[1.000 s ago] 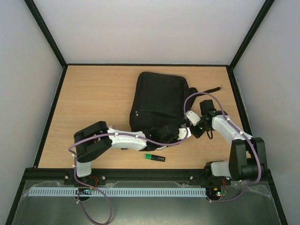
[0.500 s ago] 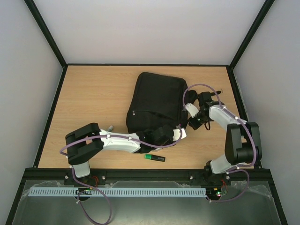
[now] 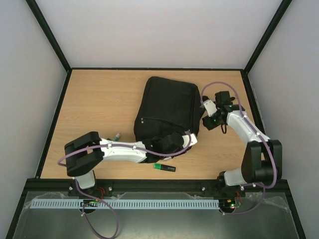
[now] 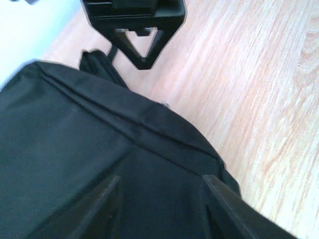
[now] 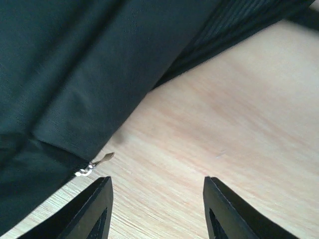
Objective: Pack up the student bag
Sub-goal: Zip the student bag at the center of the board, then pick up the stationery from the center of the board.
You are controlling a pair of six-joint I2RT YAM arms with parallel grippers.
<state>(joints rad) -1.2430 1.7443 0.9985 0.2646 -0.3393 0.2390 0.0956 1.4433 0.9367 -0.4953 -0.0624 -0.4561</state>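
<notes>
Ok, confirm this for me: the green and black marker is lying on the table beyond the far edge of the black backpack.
Not quite. The marker is lying on the table, but on the near side of the black backpack, not beyond its far edge. The top external view shows it.

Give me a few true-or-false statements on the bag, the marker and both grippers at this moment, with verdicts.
1. The student bag lies flat on the table. True.
2. The green marker is inside the bag. False: it lies on the table, between the bag and the arm bases.
3. The right gripper is open at the bag's right edge, with a zip pull just ahead of one finger. True.
4. The left gripper is shut on a strap. False: its fingers are apart over the bag's black fabric, with nothing held.
</notes>
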